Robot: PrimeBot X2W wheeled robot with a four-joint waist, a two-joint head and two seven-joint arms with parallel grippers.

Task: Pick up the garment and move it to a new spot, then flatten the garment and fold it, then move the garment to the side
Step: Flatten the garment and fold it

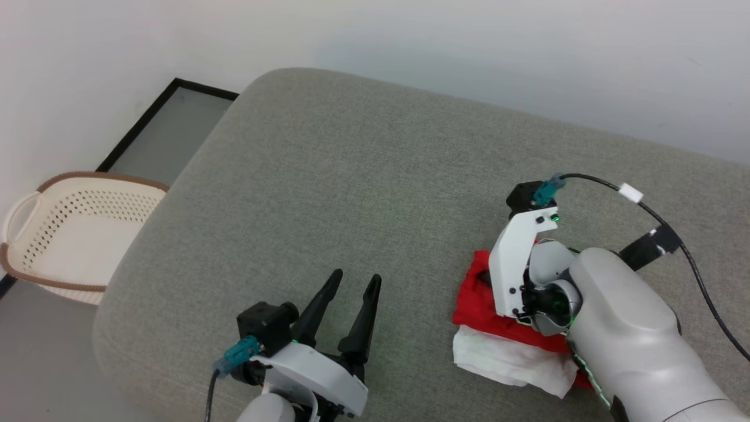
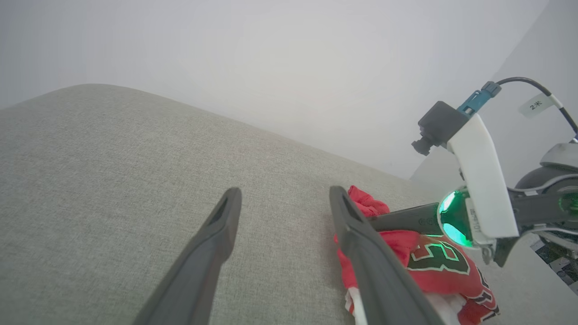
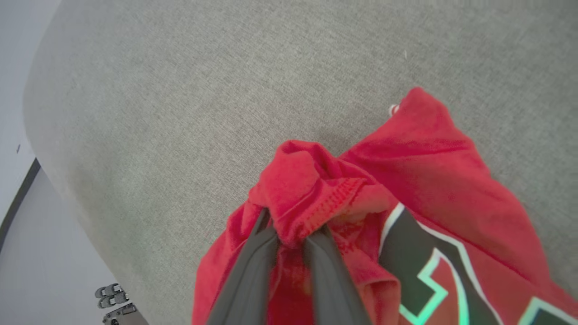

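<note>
Two grippers above one broad grey cushion (image 1: 351, 176). To the left, the left gripper (image 1: 356, 276), fingers spread wide with nothing between them, pointing across bare fabric toward the far edge. To the right, the right gripper (image 3: 293, 228), pinched tight on a bunched red fold of the garment (image 1: 476, 296), stitched hem puckered up between the two dark fingers (image 3: 253, 271). Garment itself heaped on the right part of the cushion, partly under the right forearm: red body crumpled, black white-edged lettering facing up in both wrist views, white sleeve fabric flattened toward the near side. Between the left gripper and the heap, a strip of bare cushion, the two apart. Plenty of open upholstery left of and beyond the heap, up to the far edge against the pale wall (image 1: 410, 35). Rounded left edge dropping to grey floor (image 1: 35, 363), with a cream perforated basket (image 1: 88, 206) standing just off that edge, well apart from both arms. Right of the heap, more cushion running out of the head view, crossed overhead by a black cable (image 1: 674, 234) from the right wrist. Near edge of the cushion hidden beneath the arms; gap from garment to that edge not to be judged.
</note>
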